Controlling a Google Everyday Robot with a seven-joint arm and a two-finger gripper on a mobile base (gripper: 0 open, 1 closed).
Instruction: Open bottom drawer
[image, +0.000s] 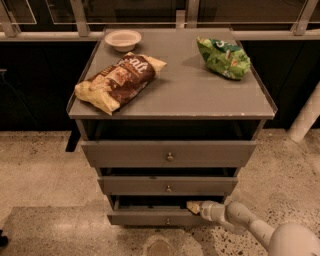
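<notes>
Step in hand, as I read it: contact made with the drawer, pull not finished

Grey three-drawer desk (200, 95) centre frame. On its top, left half: brown snack bag (117, 80), with the white bowl (123, 39) behind it. Right half: green snack bag (223, 57)

The bottom drawer (145, 218) sits lowest, just above the floor. There is a dark gap over its front, so it looks partly out and far from fully open. Small brass knob (167, 220) at centre of the front, untouched

Right of the knob: pincer (194, 205) at the drawer's upper edge. Its tip either touches the top of the front or hooks over it, cannot tell which. Open or closed, cannot tell. Nothing seen carried in it. Arm (245, 222) runs off low to the right

Next move calls for a straight pull toward the camera, level with the drawer's run. Contact is off-centre, so the drawer could skew and bind
</notes>
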